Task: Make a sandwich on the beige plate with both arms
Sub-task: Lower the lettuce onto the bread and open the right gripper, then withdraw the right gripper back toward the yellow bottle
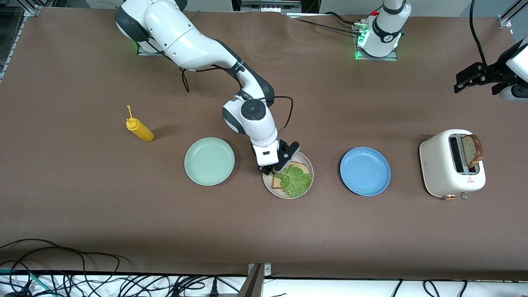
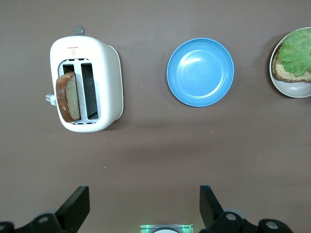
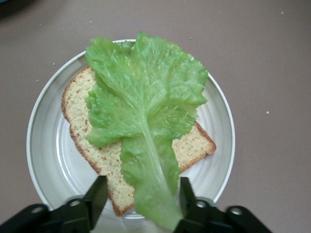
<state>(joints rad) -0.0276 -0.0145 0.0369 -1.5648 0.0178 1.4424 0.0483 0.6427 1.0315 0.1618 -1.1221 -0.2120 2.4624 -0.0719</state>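
The beige plate (image 1: 284, 195) holds one brown bread slice (image 1: 303, 167) with a green lettuce leaf (image 1: 296, 180) lying on it. My right gripper (image 1: 274, 169) is low over the plate's edge, open, its fingers on either side of the leaf's stem (image 3: 150, 194). The right wrist view shows the leaf (image 3: 146, 107) spread over the bread (image 3: 80, 116) on the plate (image 3: 43, 145). A second bread slice (image 1: 472, 150) stands in the white toaster (image 1: 447, 165). My left gripper (image 1: 474, 78) is open and empty, up over bare table at the left arm's end.
A blue plate (image 1: 365, 171) lies between the beige plate and the toaster. A mint green plate (image 1: 209, 161) lies beside the beige plate toward the right arm's end, and a yellow squeeze bottle (image 1: 140, 129) lies past it. The left wrist view shows the toaster (image 2: 104, 73) and blue plate (image 2: 200, 72).
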